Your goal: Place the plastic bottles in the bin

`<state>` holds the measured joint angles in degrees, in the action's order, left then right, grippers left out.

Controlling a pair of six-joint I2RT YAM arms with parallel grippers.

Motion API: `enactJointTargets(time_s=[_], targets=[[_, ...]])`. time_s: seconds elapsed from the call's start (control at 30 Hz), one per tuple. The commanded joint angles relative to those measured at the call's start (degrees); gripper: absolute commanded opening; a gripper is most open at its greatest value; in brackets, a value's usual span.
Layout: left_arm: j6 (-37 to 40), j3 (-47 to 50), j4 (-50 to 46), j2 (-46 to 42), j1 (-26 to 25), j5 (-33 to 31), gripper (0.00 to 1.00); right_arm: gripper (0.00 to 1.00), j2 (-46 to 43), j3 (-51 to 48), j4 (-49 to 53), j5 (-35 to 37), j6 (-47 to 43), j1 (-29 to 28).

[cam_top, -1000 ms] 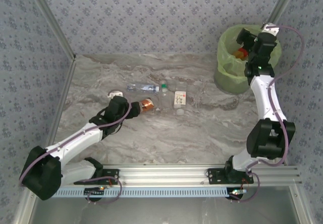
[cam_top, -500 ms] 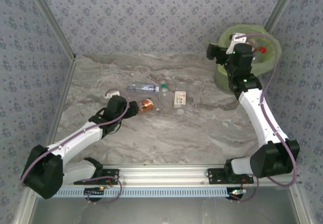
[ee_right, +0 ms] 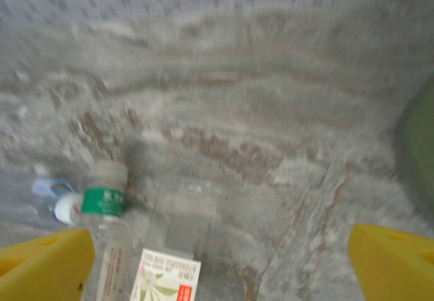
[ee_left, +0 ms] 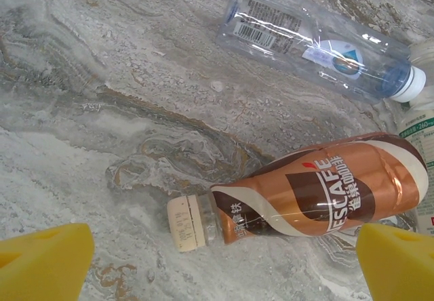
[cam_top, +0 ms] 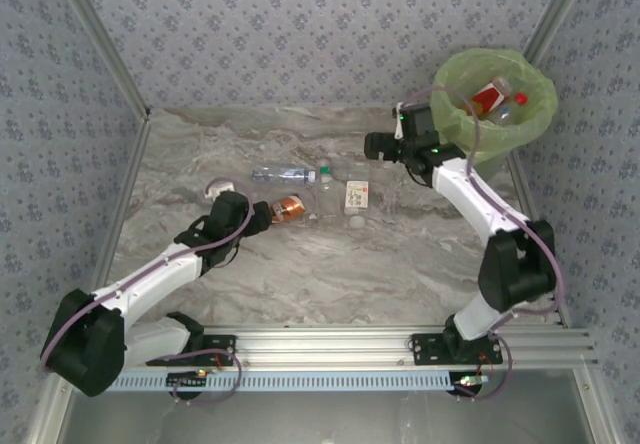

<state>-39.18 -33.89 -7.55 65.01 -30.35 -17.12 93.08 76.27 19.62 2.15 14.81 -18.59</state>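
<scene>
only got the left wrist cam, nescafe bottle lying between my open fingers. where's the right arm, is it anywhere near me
Observer: No. The right gripper hangs open over the far side of the table, just left of the bin and well apart from the left gripper.
Operator: ok, anything in the bin
Observer: Yes, a red-labelled bottle lies inside it.
</scene>
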Motion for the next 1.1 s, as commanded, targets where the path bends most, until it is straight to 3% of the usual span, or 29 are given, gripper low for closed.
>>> enactJointTargets(time_s=[0.0, 0.43, 0.7, 1.07], targets=[[-0.72, 0.50, -0.23, -1.54, 0.45, 0.00, 0.99, 0.99, 5.80, 5.97, 8.43, -1.52, 2.77, -2.03], [-1.36, 1.20, -0.61, -1.82, 0.59, -0.47, 0.99, 0.99, 29.89, 26.35, 26.06, -1.66, 5.79, -5.41], [-1.41, 1.20, 0.00, -0.97, 0.69, -0.16, 0.99, 0.99, 33.64, 26.33, 28.91, -0.72, 6.71, -6.20], [-1.73, 0.43, 1.30, 1.03, 0.72, 0.83, 0.99, 0.87, 35.06, 25.39, 29.02, 1.52, 7.93, -7.10]])
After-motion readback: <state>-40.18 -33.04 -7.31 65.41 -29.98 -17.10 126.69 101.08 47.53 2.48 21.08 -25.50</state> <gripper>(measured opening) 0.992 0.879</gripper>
